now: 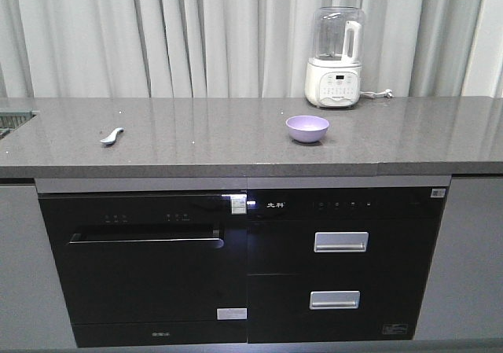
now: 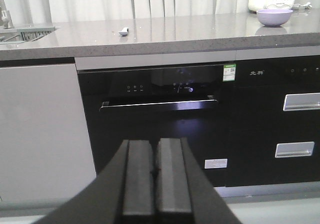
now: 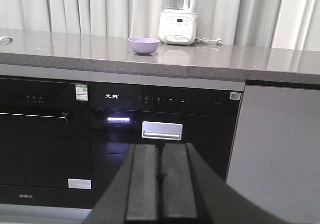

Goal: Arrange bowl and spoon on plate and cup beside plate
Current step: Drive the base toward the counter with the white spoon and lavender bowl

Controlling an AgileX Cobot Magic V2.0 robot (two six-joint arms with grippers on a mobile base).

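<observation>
Up ahead of left gripper (image 2: 157,184), empty and pressed closed: spoon (image 2: 124,31) | up ahead of right gripper (image 3: 161,184), also closed, empty: bowl (image 3: 144,45) | plate, cup unseen | advice: lift, spread fingers before reaching.

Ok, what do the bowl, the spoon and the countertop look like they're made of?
The bowl looks like glossy lavender plastic: smooth, with light glinting inside. The spoon is likely pale blue plastic, but too small to judge its finish. The countertop seems polished grey stone or a stone-look composite: finely speckled, mirroring the curtains and the white appliance.
</observation>
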